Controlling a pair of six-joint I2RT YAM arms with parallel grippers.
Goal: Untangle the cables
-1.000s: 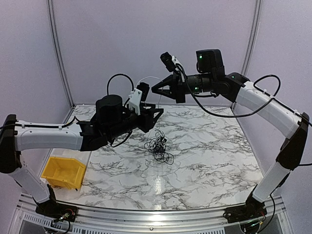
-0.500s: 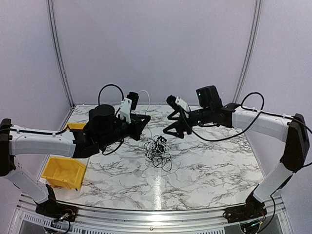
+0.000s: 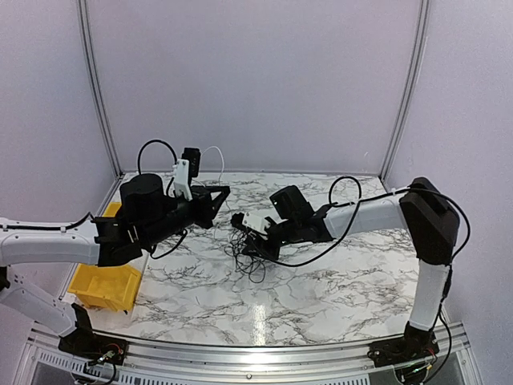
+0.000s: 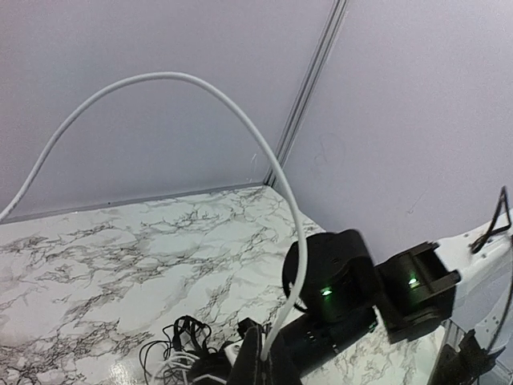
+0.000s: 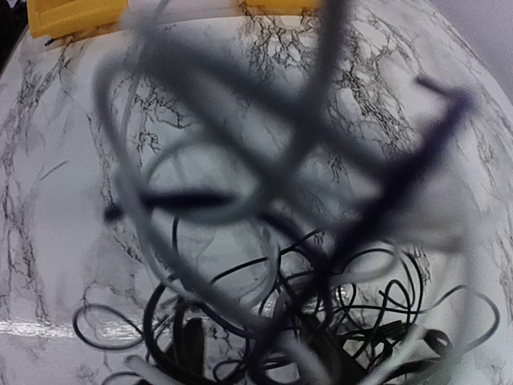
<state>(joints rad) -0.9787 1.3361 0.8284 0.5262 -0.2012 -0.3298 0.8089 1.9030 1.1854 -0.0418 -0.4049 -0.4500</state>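
Top external view, from the left: we see the yellow bin (image 3: pixel 90 282) at the table's (image 3: pixel 345 277) left edge, with the left arm reaching over it. The left gripper (image 3: pixel 215 202) hangs in the air, up and left of the cables (image 3: pixel 250 255) and clear of their bunch. It carries a white cord, and its jaws are shut on it. The cables lie near the middle of the table as one wiry black bunch, its loops crossing each other. The right gripper (image 3: pixel 248 233) is low, at the bunch's upper edge, touching it or nearly so. We cannot tell whether its jaws grip a strand.

We judge the task barely begun. Only one white cord is held up apart from the others, so most of the separating is left: one strand has to be held, the rest pinned or pulled away, and this repeated wire by wire.

The left wrist view adds what the top view lacks. It looks across at the right arm's dark joints with their green lights, with the bunch at the bottom edge beneath a white cord (image 4: pixel 160 79) arching past the lens. Its own dark fingertips show at the bottom centre, by the cord.

The right wrist view gives the tangle close up. Sharp black loops lie on the marble, and blurred strands hang right before the lens, so some wire sits high near the fingers. The fingers themselves cannot be made out there.
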